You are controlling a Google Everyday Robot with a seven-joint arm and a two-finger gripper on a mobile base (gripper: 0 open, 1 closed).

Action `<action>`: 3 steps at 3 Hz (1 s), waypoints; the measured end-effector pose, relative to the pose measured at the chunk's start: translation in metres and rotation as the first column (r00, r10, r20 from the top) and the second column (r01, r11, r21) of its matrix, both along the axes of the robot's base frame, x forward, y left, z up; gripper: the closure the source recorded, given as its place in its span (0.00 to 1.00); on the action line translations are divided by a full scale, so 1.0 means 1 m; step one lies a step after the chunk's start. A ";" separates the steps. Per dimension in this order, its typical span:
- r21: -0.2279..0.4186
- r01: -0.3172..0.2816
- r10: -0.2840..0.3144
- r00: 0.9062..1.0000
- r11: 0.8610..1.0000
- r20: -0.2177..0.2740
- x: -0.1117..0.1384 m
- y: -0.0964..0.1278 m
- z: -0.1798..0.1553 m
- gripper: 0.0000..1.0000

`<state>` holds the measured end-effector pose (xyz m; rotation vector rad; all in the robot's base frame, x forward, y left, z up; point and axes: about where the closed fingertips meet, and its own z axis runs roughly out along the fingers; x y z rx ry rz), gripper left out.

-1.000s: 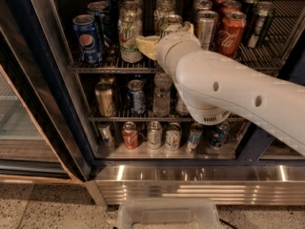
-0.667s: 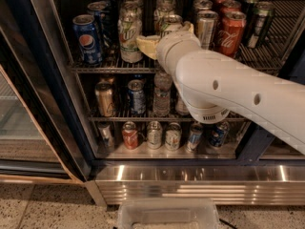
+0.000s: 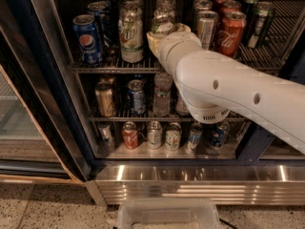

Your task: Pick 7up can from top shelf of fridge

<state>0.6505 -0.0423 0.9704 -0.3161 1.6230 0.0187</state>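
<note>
The fridge (image 3: 200,185) stands open before me. On its top shelf (image 3: 109,67) a tall whitish 7up can (image 3: 131,35) stands at the front, with more like it in rows behind. My gripper (image 3: 164,35), at the end of the white arm (image 3: 228,89), reaches onto the top shelf just right of that can. It sits around another 7up can (image 3: 162,25), of which only the silver top and part of the side show above the wrist. The rest of that can is hidden by the gripper.
Blue Pepsi cans (image 3: 87,39) stand at the shelf's left. A silver can (image 3: 206,28) and red Coca-Cola cans (image 3: 231,32) stand right of the gripper. Lower shelves hold several cans and bottles. The glass door (image 3: 24,128) hangs open at left. A clear bin (image 3: 167,213) sits on the floor.
</note>
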 end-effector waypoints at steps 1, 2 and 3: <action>0.003 0.002 -0.002 1.000 1.000 -0.002 -0.002 -0.002 -0.002 0.89; 0.007 -0.003 0.003 1.000 1.000 -0.002 -0.004 -0.002 -0.002 1.00; 0.025 -0.022 0.022 1.000 0.999 -0.006 -0.009 0.002 -0.002 1.00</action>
